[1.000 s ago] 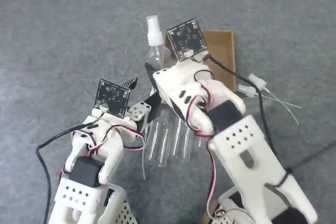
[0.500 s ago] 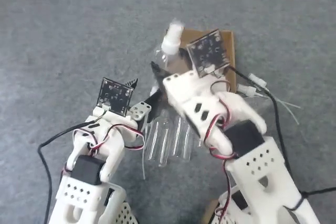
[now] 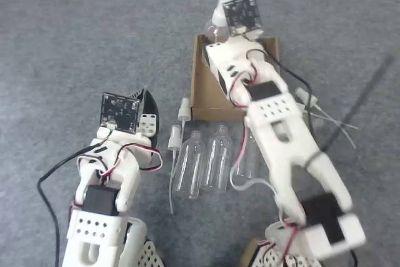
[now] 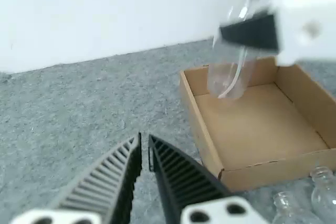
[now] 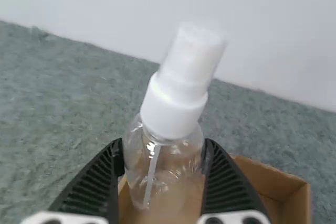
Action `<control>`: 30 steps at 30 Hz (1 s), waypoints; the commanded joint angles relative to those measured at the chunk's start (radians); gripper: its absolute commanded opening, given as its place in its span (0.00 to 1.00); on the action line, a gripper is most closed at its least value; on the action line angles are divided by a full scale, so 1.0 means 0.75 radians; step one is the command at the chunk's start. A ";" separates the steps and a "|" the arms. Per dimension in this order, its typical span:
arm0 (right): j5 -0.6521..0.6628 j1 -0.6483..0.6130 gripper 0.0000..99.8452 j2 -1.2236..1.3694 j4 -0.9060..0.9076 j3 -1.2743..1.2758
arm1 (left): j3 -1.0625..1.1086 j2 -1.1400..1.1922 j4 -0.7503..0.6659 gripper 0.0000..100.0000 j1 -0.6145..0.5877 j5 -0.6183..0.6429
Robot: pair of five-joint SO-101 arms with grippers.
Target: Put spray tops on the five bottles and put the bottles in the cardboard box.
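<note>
A grey, felt-like mat (image 3: 75, 48) covers the table from edge to edge, its surface flecked and slightly fuzzy. At the far side it runs up against a plain white wall (image 4: 94, 9).

A robotics lab bench, by its look: grey carpet-like mat (image 3: 75, 48), bare white wall (image 4: 105, 14), exposed circuit board (image 3: 119, 112).

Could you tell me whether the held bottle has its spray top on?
On: a white spray top caps the bottle in the right claw.
</note>
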 commanded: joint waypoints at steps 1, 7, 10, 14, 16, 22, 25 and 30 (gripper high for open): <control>0.018 0.017 0.01 0.191 -0.099 -0.225 | -0.009 -0.025 -0.041 0.01 -0.004 0.016; 0.016 0.050 0.01 0.410 -0.111 -0.391 | -0.009 -0.025 -0.041 0.01 -0.004 0.016; 0.014 0.050 0.01 0.470 -0.111 -0.426 | -0.009 -0.025 -0.041 0.01 -0.004 0.016; 0.014 0.046 0.01 0.515 -0.111 -0.454 | -0.009 -0.025 -0.041 0.01 -0.004 0.018; 0.014 0.046 0.01 0.541 -0.111 -0.473 | -0.009 -0.027 -0.041 0.01 -0.004 0.018; 0.012 0.044 0.01 0.639 -0.114 -0.530 | -0.009 -0.027 -0.039 0.01 -0.004 0.020; 0.012 0.044 0.01 0.668 -0.114 -0.544 | -0.009 -0.027 -0.041 0.01 -0.004 0.020; 0.012 0.042 0.01 0.684 -0.114 -0.544 | -0.009 -0.027 -0.041 0.01 -0.004 0.020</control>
